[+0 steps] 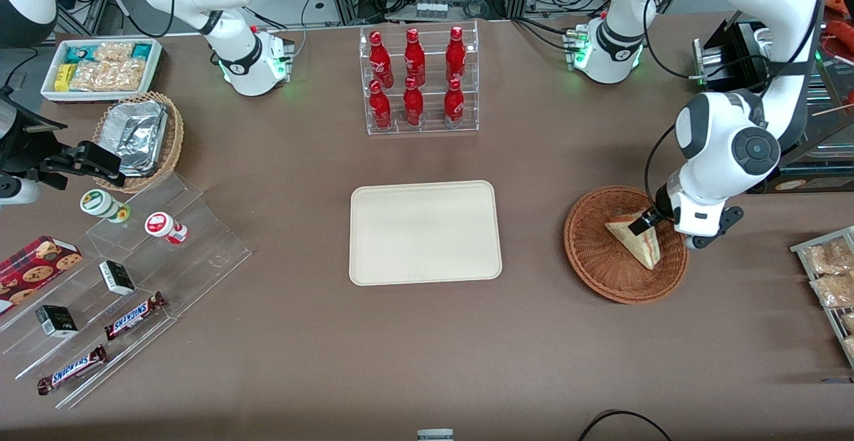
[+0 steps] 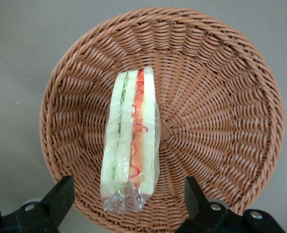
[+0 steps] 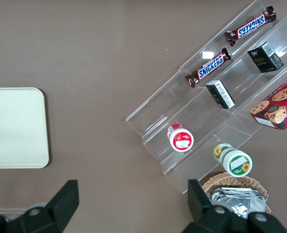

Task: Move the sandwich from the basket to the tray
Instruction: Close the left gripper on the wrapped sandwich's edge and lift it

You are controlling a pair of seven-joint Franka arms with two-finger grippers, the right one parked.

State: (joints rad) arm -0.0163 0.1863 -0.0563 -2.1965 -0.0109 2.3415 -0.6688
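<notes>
Nothing has been moved across yet, as far as I can see: the sandwich [image 1: 635,239] lies in the basket [image 1: 600,261], a wrapped wedge resting on the weave with its red and green layers showing edge-on from the wrist camera, and the tray [image 1: 425,233] in the middle of the bench [image 1: 427,361] is bare. The gripper [image 1: 646,222] is still well above the basket, and its fingers [image 2: 61,196] stand spread, not yet down around the sandwich. So I'd put this at the very start of the pick: the approach looks lined up, but the descent, the close, the lift, the carry toward the tray and the set-down are all left to do.
</notes>
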